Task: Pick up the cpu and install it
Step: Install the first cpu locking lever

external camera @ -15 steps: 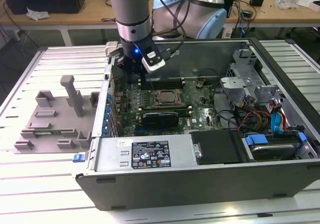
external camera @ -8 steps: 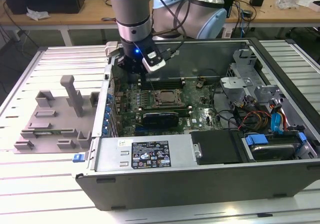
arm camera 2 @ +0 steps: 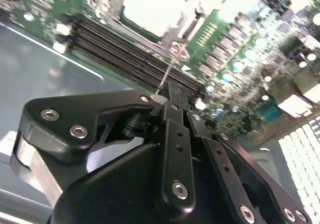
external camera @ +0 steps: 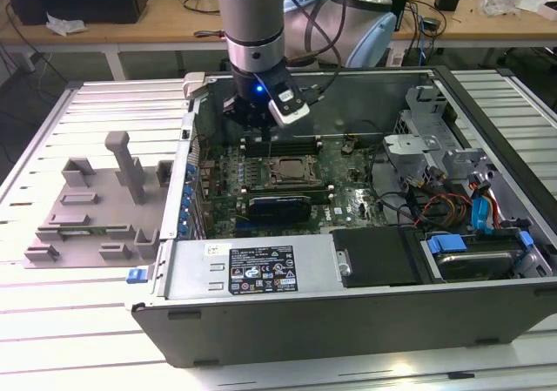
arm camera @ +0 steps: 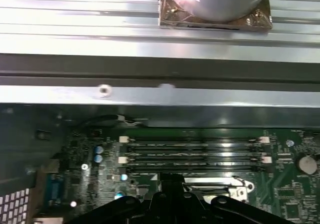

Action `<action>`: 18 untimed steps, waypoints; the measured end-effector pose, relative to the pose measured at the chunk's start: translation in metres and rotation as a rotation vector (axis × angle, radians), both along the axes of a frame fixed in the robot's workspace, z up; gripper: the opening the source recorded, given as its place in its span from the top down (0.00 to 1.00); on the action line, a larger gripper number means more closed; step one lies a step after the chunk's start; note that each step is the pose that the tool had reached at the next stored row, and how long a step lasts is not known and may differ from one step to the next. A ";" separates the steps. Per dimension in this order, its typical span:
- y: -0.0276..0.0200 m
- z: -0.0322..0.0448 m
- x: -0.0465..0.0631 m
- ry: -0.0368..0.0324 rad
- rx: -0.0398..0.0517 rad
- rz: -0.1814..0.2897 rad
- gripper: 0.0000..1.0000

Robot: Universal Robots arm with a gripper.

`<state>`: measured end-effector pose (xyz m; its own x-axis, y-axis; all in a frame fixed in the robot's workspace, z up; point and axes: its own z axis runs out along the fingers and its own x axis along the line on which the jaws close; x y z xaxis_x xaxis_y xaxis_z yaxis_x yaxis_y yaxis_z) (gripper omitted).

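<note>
exterior view: gripper [external camera: 266, 131] at twelve o'clock of the socket [external camera: 291, 171], fingers together, seemingly pinching thin socket lever [arm camera 2: 169, 70]; best guide lever slowly along its arc, cpu [arm camera 2: 152, 7] kept flat.

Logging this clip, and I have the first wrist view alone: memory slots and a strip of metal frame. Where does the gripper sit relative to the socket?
Observer: In the exterior view the gripper hangs inside the open case, over the memory slots, just behind the socket as that camera sees it.
Operator: Anything in the socket?
Observer: The second wrist view shows a bright silver square within its frame, likely the cpu; glare hides detail.
Operator: And the tray?
Observer: The grey tray lies outside the case on the table, at the exterior view's left.
</note>
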<state>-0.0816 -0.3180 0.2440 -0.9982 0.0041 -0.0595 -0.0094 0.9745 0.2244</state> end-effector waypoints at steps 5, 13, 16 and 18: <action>-0.0006 -0.0001 0.011 0.0004 0.0000 0.000 0.89; -0.0031 -0.0090 0.012 -0.0192 0.0000 -0.003 0.89; -0.0034 -0.0161 0.014 -0.0192 -0.0002 -0.031 0.89; -0.0034 -0.0185 0.014 -0.0192 -0.0005 -0.067 0.89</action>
